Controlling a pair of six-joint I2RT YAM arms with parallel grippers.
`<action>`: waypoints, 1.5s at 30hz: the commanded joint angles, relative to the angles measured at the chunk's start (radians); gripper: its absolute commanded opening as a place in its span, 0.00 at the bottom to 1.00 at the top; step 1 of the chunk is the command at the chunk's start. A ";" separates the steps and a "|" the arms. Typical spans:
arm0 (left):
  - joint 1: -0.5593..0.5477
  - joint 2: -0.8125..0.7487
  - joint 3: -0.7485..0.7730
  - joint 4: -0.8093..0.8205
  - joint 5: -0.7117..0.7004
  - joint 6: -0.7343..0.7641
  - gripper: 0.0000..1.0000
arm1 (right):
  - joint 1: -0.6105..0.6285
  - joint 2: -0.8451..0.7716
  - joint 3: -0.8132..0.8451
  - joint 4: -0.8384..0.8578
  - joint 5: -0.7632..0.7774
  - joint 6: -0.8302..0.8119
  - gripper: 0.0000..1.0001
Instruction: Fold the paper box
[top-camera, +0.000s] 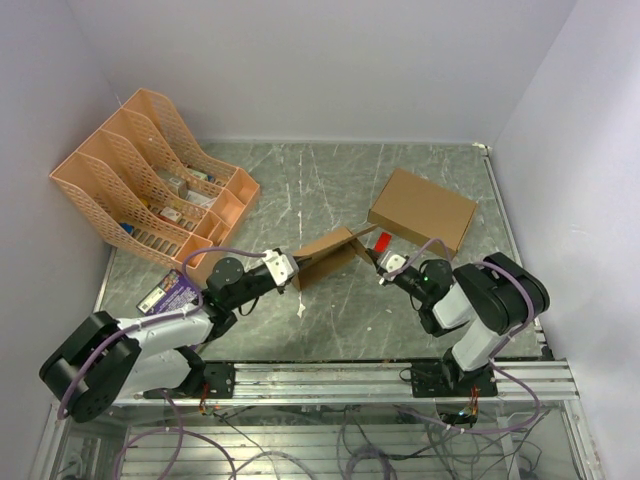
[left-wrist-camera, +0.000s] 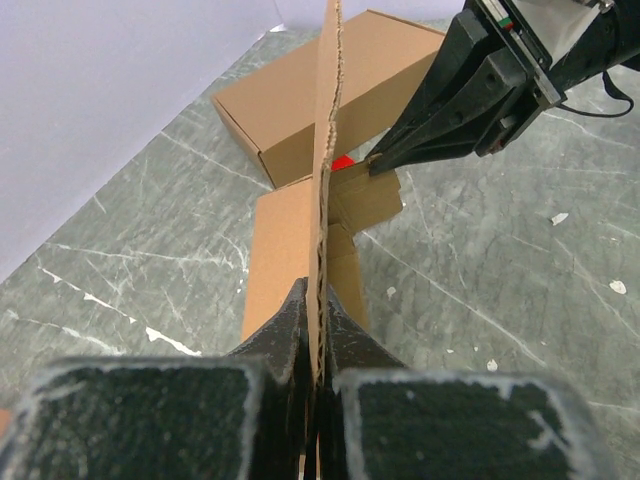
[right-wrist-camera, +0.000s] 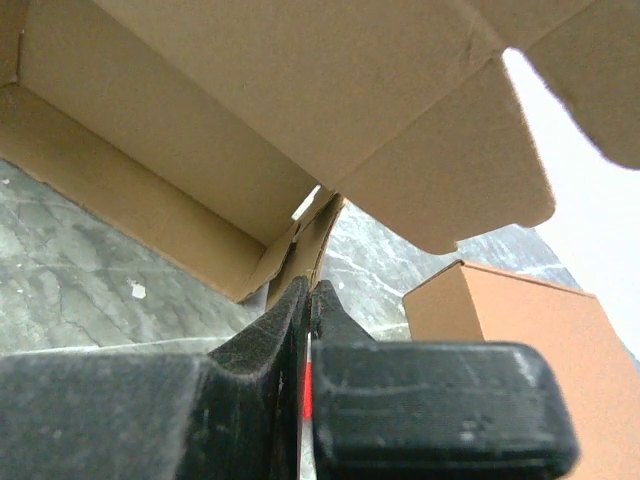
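The paper box (top-camera: 328, 256) lies half-formed on the table (top-camera: 330, 190) between the two claws, its long axis running from one to the other. The left claw (left-wrist-camera: 316, 305) is clamped tight on the near edge of an upright panel (left-wrist-camera: 328, 120), so the sheet stretches straight ahead of its tips, with another panel flat on the table below. The right claw (right-wrist-camera: 308, 292) is fully closed at the opposite end. Its tips meet a small end flap (right-wrist-camera: 318, 232) directly ahead, but whether they pinch it or merely touch it I cannot tell. Both arms are about equally near. The next fold likely turns on the right claw pressing that flap inward while the left holds the panel up. The big box (top-camera: 422, 210) sits just beyond the right claw.
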 joint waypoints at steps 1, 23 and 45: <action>-0.003 -0.029 -0.012 -0.062 -0.029 0.003 0.07 | 0.009 -0.046 -0.002 0.130 -0.044 -0.007 0.00; -0.003 -0.075 -0.028 -0.137 -0.023 0.031 0.07 | -0.100 -0.210 0.063 -0.243 -0.253 0.010 0.29; -0.035 -0.115 0.021 -0.196 0.085 0.002 0.07 | -0.333 -0.036 0.766 -1.256 -0.407 0.120 0.09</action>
